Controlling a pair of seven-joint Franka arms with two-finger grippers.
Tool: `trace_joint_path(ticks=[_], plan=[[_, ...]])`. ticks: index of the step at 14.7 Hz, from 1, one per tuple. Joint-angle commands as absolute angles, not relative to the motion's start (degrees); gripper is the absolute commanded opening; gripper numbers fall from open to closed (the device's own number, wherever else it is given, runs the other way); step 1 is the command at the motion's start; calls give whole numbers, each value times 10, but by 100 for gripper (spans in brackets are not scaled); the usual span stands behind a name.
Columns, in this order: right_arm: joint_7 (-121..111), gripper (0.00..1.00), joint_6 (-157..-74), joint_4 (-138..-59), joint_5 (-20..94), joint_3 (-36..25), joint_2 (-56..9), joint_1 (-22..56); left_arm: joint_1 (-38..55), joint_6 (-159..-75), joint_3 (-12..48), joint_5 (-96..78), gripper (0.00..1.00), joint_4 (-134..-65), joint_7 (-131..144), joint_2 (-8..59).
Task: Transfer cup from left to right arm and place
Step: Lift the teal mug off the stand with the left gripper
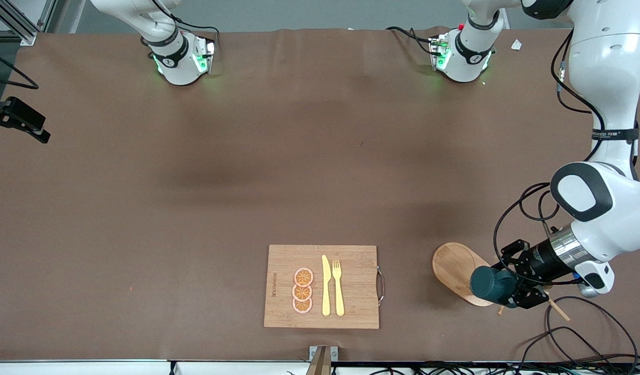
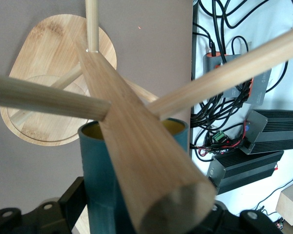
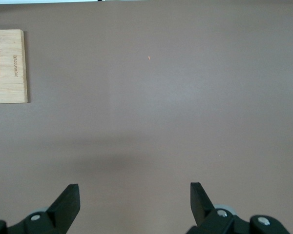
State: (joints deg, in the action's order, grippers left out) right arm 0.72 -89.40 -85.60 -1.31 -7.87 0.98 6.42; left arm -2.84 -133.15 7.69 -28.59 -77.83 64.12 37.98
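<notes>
The dark teal cup (image 1: 491,284) lies on its side in my left gripper (image 1: 509,292), over the oval base of the wooden peg rack (image 1: 455,266) near the left arm's end of the table. In the left wrist view the cup (image 2: 95,165) shows its yellowish inside, with the rack's post (image 2: 136,146) and pegs close in front of it. The black fingers (image 2: 71,197) of my left gripper (image 2: 136,214) sit on either side of the cup, shut on it. My right gripper (image 3: 135,197) is open and empty over bare brown table; it shows at the left edge of the front view.
A wooden cutting board (image 1: 283,260) with orange slices, a yellow knife and a fork lies near the front edge, mid-table; its corner shows in the right wrist view (image 3: 7,68). Cables (image 1: 586,333) lie near the rack. Black boxes and wires (image 2: 244,146) sit off the table's edge.
</notes>
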Motion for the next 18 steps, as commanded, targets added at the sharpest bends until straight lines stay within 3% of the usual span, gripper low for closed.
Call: trace_joint_path(ticks=[1, 9, 13, 18], plan=[[7, 100, -897, -867, -5, -76, 20, 57, -32, -1311, 78, -296, 74, -773, 632, 360], [7, 100, -897, -867, -5, -76, 19, 57, -8, -1235, 78, -289, 74, -779, 647, 299], [7, 100, -897, -867, -5, -76, 20, 56, 42, -1229, 79, -282, 74, -777, 699, 288], [7, 100, -897, -868, -5, -76, 19, 56, 161, -1231, 78, -103, 74, -775, 809, 291]])
